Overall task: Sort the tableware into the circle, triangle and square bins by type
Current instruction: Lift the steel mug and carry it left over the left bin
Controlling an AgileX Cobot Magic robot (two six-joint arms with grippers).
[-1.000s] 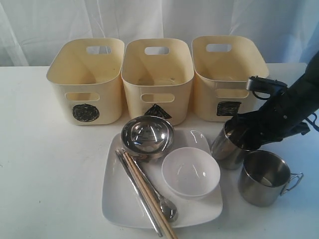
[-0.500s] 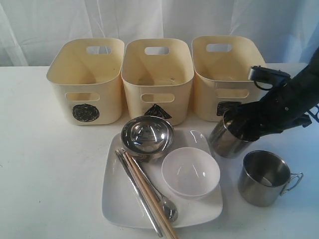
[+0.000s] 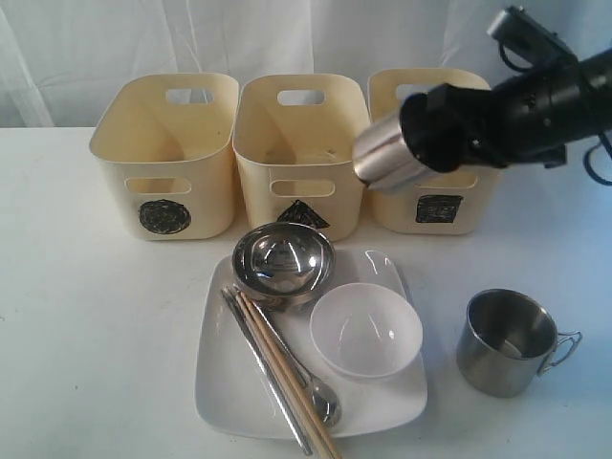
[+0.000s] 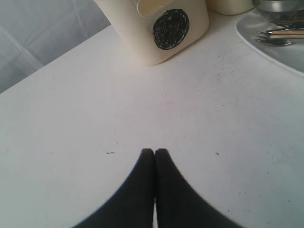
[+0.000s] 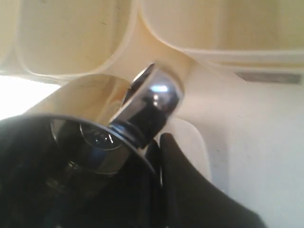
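My right gripper (image 3: 421, 134) pinches a steel mug (image 3: 382, 158), lifted and tilted before the square bin (image 3: 449, 212) in the exterior view. Only the left wrist view shows my left gripper (image 4: 155, 153), pressed together near the circle bin (image 4: 152, 33).

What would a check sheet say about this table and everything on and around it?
Surface: white table, few tiny specks.
Job's things: circle bin, triangle bin, square bin in a row; white square plate carries steel bowl, small white bowl, chopsticks, spoon; one mug stands beside it.
Clutter: nothing seen.
Grippers: right gripper holds second mug tilted, airborne before the bins; left gripper shut over bare table.
Cables: black cable by right arm.
Surroundings: white curtain behind.
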